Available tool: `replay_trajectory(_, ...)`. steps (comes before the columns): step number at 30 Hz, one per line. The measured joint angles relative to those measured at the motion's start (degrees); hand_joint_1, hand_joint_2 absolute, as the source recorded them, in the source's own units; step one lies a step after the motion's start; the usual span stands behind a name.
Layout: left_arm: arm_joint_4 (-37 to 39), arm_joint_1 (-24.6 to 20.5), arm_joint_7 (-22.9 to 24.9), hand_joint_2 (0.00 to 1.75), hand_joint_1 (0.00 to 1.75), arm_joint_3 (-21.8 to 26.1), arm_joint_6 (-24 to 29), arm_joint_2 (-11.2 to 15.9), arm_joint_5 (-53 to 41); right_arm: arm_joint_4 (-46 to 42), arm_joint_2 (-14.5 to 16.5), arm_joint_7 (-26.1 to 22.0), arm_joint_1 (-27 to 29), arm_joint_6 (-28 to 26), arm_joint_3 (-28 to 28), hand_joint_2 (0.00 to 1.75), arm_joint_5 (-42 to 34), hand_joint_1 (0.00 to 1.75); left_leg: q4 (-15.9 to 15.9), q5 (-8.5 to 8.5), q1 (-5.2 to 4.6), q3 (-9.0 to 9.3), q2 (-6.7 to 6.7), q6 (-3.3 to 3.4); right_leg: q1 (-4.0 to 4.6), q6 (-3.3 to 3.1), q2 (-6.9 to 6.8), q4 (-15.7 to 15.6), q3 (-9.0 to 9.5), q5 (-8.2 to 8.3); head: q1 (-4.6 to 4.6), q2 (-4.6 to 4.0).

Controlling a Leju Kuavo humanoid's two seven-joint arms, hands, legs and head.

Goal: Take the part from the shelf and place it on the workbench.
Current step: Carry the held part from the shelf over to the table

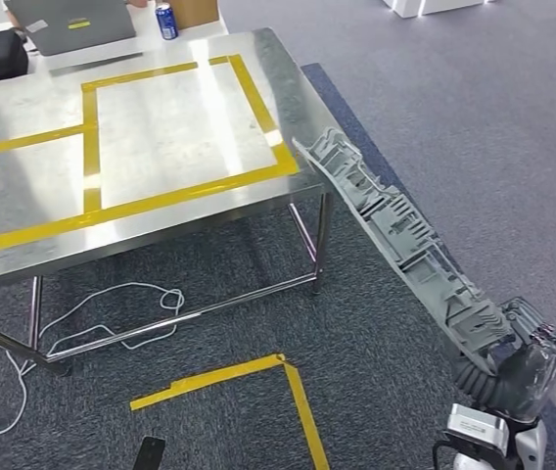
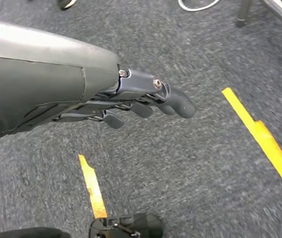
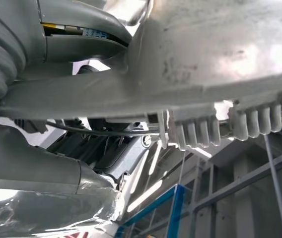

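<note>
Carry step: right hand (image 1: 515, 357) grips long grey part (image 1: 396, 230), far tip over bench (image 1: 31, 147) corner. Left hand (image 2: 147, 101) empty, fingers apart. Next: lower flat inside tape.

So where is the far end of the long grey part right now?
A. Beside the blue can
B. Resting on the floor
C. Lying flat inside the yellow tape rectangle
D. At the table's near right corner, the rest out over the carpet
D: the right robot hand holds the part by its near end, and its far tip reaches the table corner, outside the tape rectangle.
</note>
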Motion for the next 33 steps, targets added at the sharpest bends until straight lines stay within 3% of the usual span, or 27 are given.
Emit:
replay_trajectory(3, 0.00, 0.29, 0.00, 1.75, 0.00, -0.03, 0.00, 0.01, 0.00, 0.02, 0.00, 0.01, -0.08, 0.00, -0.01, 1.75, -0.01, 1.75, 10.34, -4.94, 0.06, -4.70, -1.81, -0.10, 0.15, -0.53, 0.91, 0.00, 0.00, 0.01, -0.14, 0.00)
replay_trajectory(4, 0.00, 0.37, 0.00, 1.75, 0.00, -0.03, 0.00, 0.02, 0.00, 0.03, -0.01, 0.01, -0.05, 0.00, -0.01, 1.75, -0.01, 1.75, 12.25, -5.16, 0.05, -5.69, -1.93, 0.00, 0.23, -0.57, 1.26, 0.01, 0.00, 0.01, -0.14, 0.00)
replay_trajectory(5, 0.00, 0.41, 0.00, 1.75, 0.00, -0.03, 0.00, 0.03, 0.00, 0.03, -0.01, 0.02, -0.02, 0.00, -0.02, 1.75, -0.01, 1.75, 12.24, -4.28, 0.04, -5.81, -1.97, 0.17, 0.29, -0.58, 1.63, 0.02, 0.02, 0.01, -0.13, 0.00)
replay_trajectory(8, 0.00, 0.33, 0.00, 1.75, 0.00, -0.03, 0.00, 0.08, 0.00, 0.03, -0.01, 0.02, -0.02, 0.00, -0.01, 1.75, -0.01, 1.75, 3.45, 1.60, -0.08, -1.95, -2.66, 1.08, 0.44, -0.50, 2.56, 0.10, 0.19, -0.01, -0.13, 0.00)
replay_trajectory(9, 0.00, 0.27, 0.00, 1.75, 0.00, -0.04, 0.00, 0.10, 0.00, 0.02, -0.01, 0.02, -0.03, 0.00, -0.01, 1.75, -0.01, 1.75, 0.36, 2.68, -0.12, -0.62, -3.02, 1.33, 0.50, -0.34, 2.80, 0.20, 0.09, -0.02, -0.12, 0.00)
replay_trajectory(11, 0.00, 0.14, 0.00, 1.75, 0.00, -0.05, 0.00, 0.13, 0.00, 0.03, -0.01, 0.02, -0.01, 0.00, -0.01, 1.75, -0.01, 1.75, -2.32, 2.95, -0.27, 0.38, -3.50, 1.59, 0.50, 0.22, 3.08, 0.28, -0.31, 0.13, -0.10, 0.00)
replay_trajectory(14, 0.00, 0.07, -0.01, 1.75, 0.00, -0.06, 0.02, 0.09, 0.00, 0.02, 0.00, 0.03, 0.03, 0.00, 0.01, 1.75, 0.01, 1.75, -3.20, 3.34, -0.13, 0.48, -3.15, 2.10, 0.30, 1.10, 2.65, 1.00, -1.13, -0.37, 0.01, 0.00)
replay_trajectory(16, 0.00, 0.07, -0.02, 1.75, 0.00, -0.07, 0.01, 0.07, 0.00, 0.02, -0.01, 0.01, -0.06, 0.00, 0.04, 1.75, 0.01, 1.75, -3.54, 3.61, 0.01, 0.58, -2.80, 2.47, 0.21, 1.50, 1.71, 5.50, -3.30, -3.06, 0.21, 0.00)
replay_trajectory(18, 0.00, 0.14, -0.02, 1.75, 0.00, -0.07, 0.00, 0.06, 0.00, 0.03, -0.01, 0.00, -0.05, 0.00, 0.15, 1.75, 0.01, 1.75, -3.52, 3.60, -0.05, 0.53, -2.45, 2.61, 0.10, 1.91, 1.19, 12.84, -6.63, -6.31, 0.33, 0.00)
replay_trajectory(19, 0.00, 0.18, -0.02, 1.75, 0.00, -0.06, 0.00, 0.06, 0.00, 0.07, -0.01, 0.01, 0.00, 0.00, 0.20, 1.75, 0.01, 1.75, -3.50, 3.59, -0.07, 0.52, -2.25, 2.62, 0.03, 2.09, 1.08, 15.34, -7.79, -6.96, 0.31, 0.00)
replay_trajectory(20, 0.00, 0.20, -0.02, 1.75, 0.00, -0.05, 0.00, 0.06, 0.00, 0.10, -0.01, 0.01, 0.04, 0.00, 0.23, 1.75, 0.01, 1.75, -3.47, 3.58, -0.07, 0.52, -2.11, 2.62, -0.05, 2.24, 1.00, 15.72, -7.92, -6.51, 0.34, 0.00)
replay_trajectory(21, 0.00, 0.20, -0.02, 1.75, 0.00, -0.06, 0.00, 0.06, 0.00, 0.14, 0.00, 0.01, 0.05, 0.00, 0.24, 1.75, 0.01, 1.75, -3.45, 3.56, -0.06, 0.55, -2.01, 2.57, -0.15, 2.33, 0.91, 13.84, -6.91, -5.10, 0.34, 0.00)
replay_trajectory(23, 0.00, 0.17, -0.02, 1.75, 0.00, -0.07, -0.01, 0.05, 0.00, 0.17, 0.00, 0.00, 0.00, 0.00, 0.26, 1.75, 0.01, 1.75, -3.33, 3.41, -0.15, 0.62, -1.91, 2.27, -0.30, 2.40, 0.35, 6.37, -2.88, -1.83, 0.37, 0.00)
replay_trajectory(25, 0.00, 0.18, -0.02, 1.75, 0.00, -0.08, -0.01, 0.07, 0.00, 0.17, -0.01, -0.01, -0.07, 0.00, 0.28, 1.75, 0.01, 1.75, -3.03, 3.29, -0.39, 0.47, -1.86, 1.70, -0.22, 1.97, -0.09, 1.21, -0.04, -0.64, 0.30, 0.00)
replay_trajectory(28, 0.00, 0.19, -0.02, 1.75, 0.00, -0.08, 0.00, 0.06, 0.00, 0.17, -0.03, 0.00, 0.01, 0.00, 0.26, 1.75, -0.01, 1.75, -2.86, 3.25, -0.31, 0.26, -1.74, 0.84, 0.04, 0.84, 0.12, 0.36, 0.28, -0.62, 0.12, 0.00)
replay_trajectory(30, 0.00, 0.13, -0.02, 1.75, 0.00, -0.08, 0.00, 0.04, 0.00, 0.17, -0.05, 0.00, -0.01, 0.00, 0.23, 1.75, 0.00, 1.75, -1.02, 1.71, -0.12, -0.48, -1.86, 0.29, 0.01, 0.07, 0.22, 0.17, 0.35, -0.42, -0.02, 0.00)
replay_trajectory(33, 0.00, 0.20, -0.02, 1.75, 0.00, -0.08, 0.00, 0.03, 0.00, 0.18, -0.05, 0.01, -0.02, 0.00, 0.24, 1.75, 0.00, 1.75, 8.59, -3.30, -0.05, -4.79, -2.01, -0.10, 0.09, -0.60, 0.30, 0.13, 0.38, -0.39, -0.25, 0.00)
